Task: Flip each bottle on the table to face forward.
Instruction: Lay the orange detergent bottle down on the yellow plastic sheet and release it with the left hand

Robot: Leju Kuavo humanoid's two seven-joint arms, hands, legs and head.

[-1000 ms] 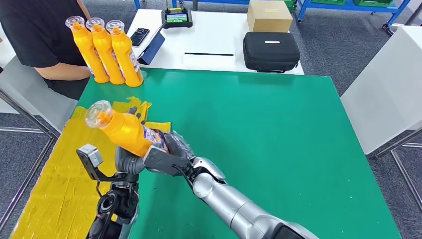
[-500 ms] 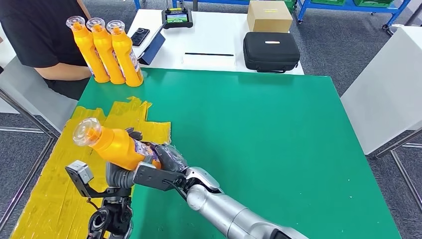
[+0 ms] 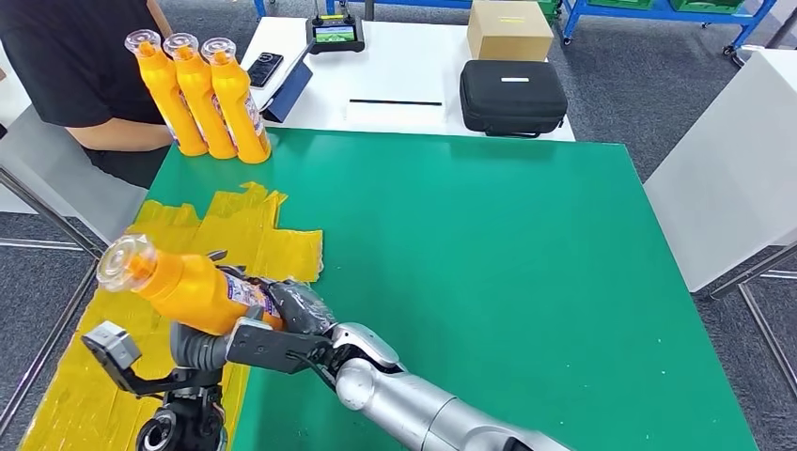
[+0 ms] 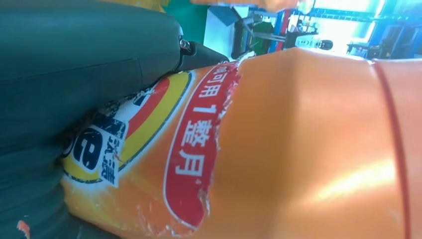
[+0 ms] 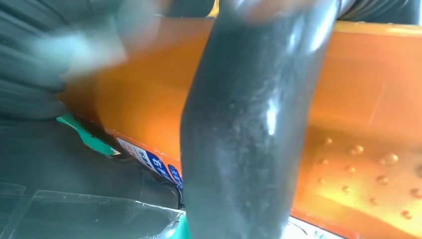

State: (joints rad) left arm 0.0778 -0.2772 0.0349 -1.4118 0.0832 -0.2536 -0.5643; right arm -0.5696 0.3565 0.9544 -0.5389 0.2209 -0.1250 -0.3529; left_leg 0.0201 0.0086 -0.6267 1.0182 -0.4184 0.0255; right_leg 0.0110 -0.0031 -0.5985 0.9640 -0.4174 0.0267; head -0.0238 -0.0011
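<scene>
- Both hands hold 1 orange bottle [image 3: 188, 287] up over the yellow sheet [image 3: 103, 376] at the green table's [image 3: 489, 263] left edge.
- The right hand [image 3: 296, 315] grips its lower end and the left hand its middle.
- Its clear cap [image 3: 125, 262] tilts left.
- 3 more bottles [image 3: 202, 99] stand at the far corner.

An orange bottle [image 3: 183, 287] with a clear cap lies tilted above the bench's near left corner, cap pointing left. Three matching bottles [image 3: 200, 99] stand upright, touching, at the far left corner.
</scene>
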